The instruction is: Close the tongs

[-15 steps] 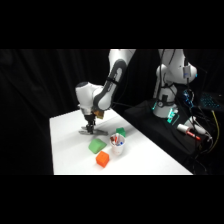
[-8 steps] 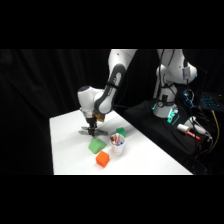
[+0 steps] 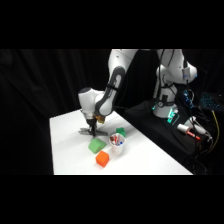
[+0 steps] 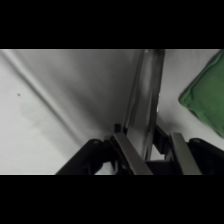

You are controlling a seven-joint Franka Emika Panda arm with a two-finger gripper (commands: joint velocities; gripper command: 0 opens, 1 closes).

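In the wrist view the tongs (image 4: 146, 100) show as a slim silver-grey metal strip that runs up from between my fingers, its two arms lying close together. My gripper (image 4: 150, 150) is shut on the tongs, one finger on each side of them. In the side view my gripper (image 3: 91, 129) is down at the table near its far left part, and the tongs (image 3: 84, 132) stick out to the left under it.
A green block (image 3: 96, 145) lies just right of the gripper and fills the wrist view's right edge (image 4: 205, 102). Beyond it are an orange block (image 3: 102, 159), a white cup with pens (image 3: 117, 144) and a second green block (image 3: 120, 131).
The gripper has come down slightly and a little to the right, onto the tongs. The blocks and the cup have not moved.
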